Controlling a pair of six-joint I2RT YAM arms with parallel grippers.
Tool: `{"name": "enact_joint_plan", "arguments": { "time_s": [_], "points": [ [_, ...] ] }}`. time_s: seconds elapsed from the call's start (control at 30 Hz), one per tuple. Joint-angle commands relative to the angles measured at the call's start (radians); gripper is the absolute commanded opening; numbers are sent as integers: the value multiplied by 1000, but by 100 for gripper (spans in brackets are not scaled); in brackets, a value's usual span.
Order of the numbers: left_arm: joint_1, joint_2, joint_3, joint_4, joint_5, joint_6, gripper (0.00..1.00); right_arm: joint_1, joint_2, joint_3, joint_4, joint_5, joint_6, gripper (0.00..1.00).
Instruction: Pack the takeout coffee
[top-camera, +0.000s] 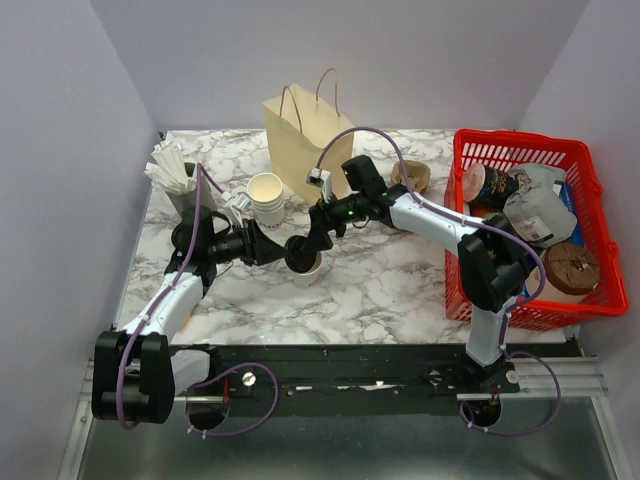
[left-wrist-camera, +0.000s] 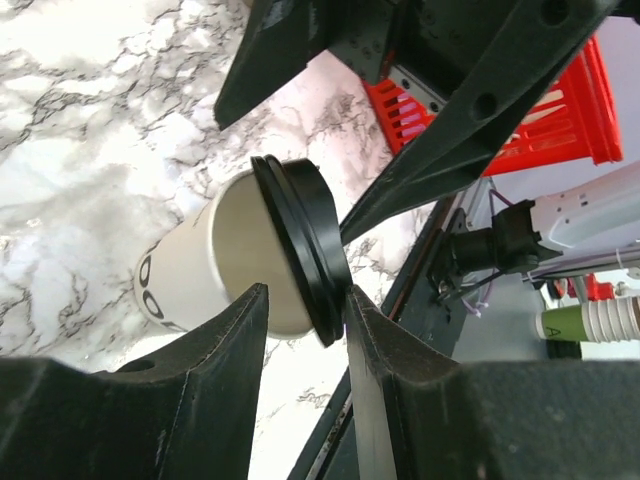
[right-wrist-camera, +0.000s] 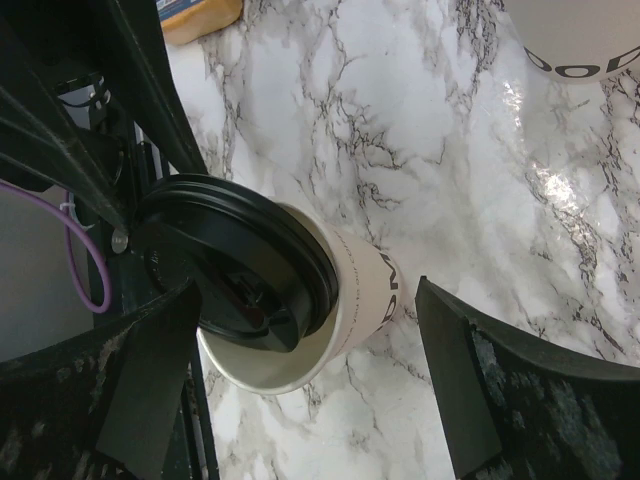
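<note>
- Coffee, the takeout coffee (top-camera: 305, 268), stands on the table (top-camera: 400, 290) near its middle, in front of the paper bag (top-camera: 295, 135) and between my two arms.
- Its black lid (right-wrist-camera: 240, 260) sits crooked, lifted off one side of the mouth so the inside shows.
- My left fingers (left-wrist-camera: 220, 370) are partway apart and straddle the lid's edge at the cup's rim. I cannot tell whether they pinch it or only bracket it.
- My right fingers (right-wrist-camera: 470, 380) are spread wide either side of the cup and hold nothing.
- I judge the cup light and thin-walled, so a hard squeeze would dent it. The plastic lid is stiffer but slick, and it is not seated.
- I would press the lid home first, then take the cup around its paper wall below the rim, gently. I would never lift by the lid.
</note>
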Motion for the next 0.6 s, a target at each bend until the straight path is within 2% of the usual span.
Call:
{"name": "enact_joint_plan", "arguments": {
  "time_s": [0.0, 0.57],
  "points": [
    [4, 2, 23, -70, -64, 71, 45, 8, 18, 30, -3, 14, -11, 96],
    [-5, 34, 5, -33, -95, 79, 47, 8, 19, 13, -14, 20, -10, 96]
  ]
}}
